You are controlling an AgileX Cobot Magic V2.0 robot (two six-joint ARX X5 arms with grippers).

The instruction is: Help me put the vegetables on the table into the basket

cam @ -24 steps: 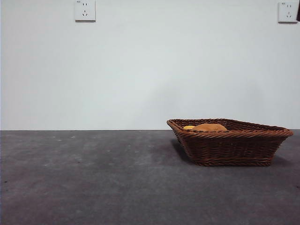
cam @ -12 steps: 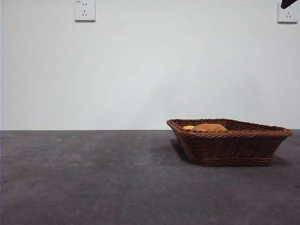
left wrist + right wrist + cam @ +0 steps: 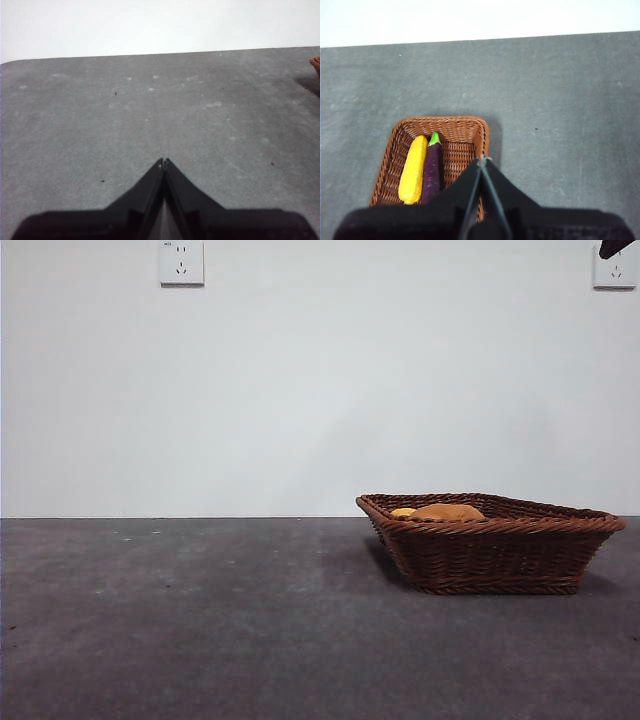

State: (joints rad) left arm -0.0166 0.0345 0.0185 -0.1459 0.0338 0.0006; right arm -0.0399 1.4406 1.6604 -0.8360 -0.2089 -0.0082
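Observation:
The brown wicker basket (image 3: 490, 555) stands on the grey table (image 3: 200, 620) at the right. Over its rim show a brown-orange potato-like vegetable (image 3: 447, 512) and a small yellow one (image 3: 402, 512). In the right wrist view the basket (image 3: 400, 145) holds a long yellow vegetable (image 3: 413, 170) beside a dark purple eggplant (image 3: 432, 170) with a green stem. My right gripper (image 3: 482, 159) hangs shut and empty high above the basket's edge. My left gripper (image 3: 163, 161) is shut and empty over bare table (image 3: 150, 115), with a corner of the basket (image 3: 316, 64) far off to one side.
A white wall with two power sockets (image 3: 181, 262) runs behind the table. A black arm tip (image 3: 615, 248) shows at the front view's top right corner.
A black arm tip has come into the front view's top right corner. The basket and the vegetables in it have not moved.

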